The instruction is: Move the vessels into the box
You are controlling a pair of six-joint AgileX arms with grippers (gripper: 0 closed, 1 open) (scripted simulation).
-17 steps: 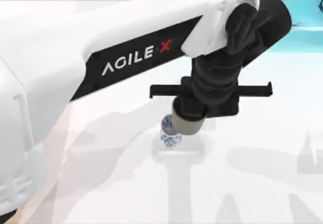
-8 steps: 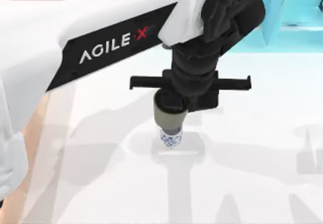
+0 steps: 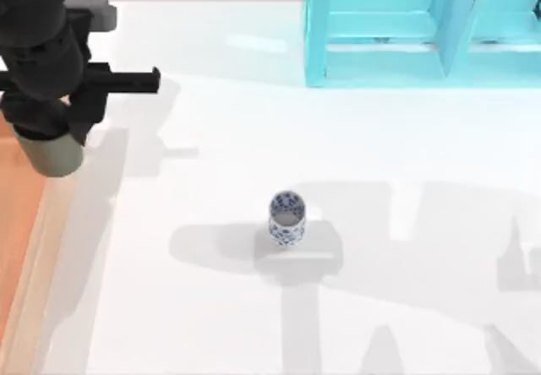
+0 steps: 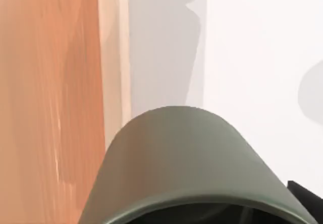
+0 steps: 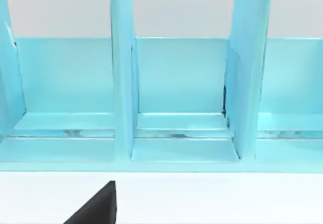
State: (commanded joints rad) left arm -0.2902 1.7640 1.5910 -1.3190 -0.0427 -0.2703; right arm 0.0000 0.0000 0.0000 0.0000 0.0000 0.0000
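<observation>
My left gripper [image 3: 52,128] is at the top view's far left, shut on the dark olive-grey cup [image 3: 52,152], which hangs below it. In the left wrist view the cup [image 4: 186,158] hovers over the light-wood rim [image 4: 113,57] of the orange-brown box [image 4: 45,82]. The box [image 3: 10,223] runs along the table's left edge. The white vase with blue pattern [image 3: 286,217] stands upright and alone at the table's middle. My right gripper [image 5: 96,210] is parked facing the shelf.
A turquoise shelf unit [image 3: 406,29] stands at the back right, and its compartments [image 5: 181,93] are close in the right wrist view. White tabletop [image 3: 194,307] lies between the box and the vase.
My left arm has swung from above the vase far to the left, carrying the cup to the box's rim. The vase has stayed in place and is now uncovered.
</observation>
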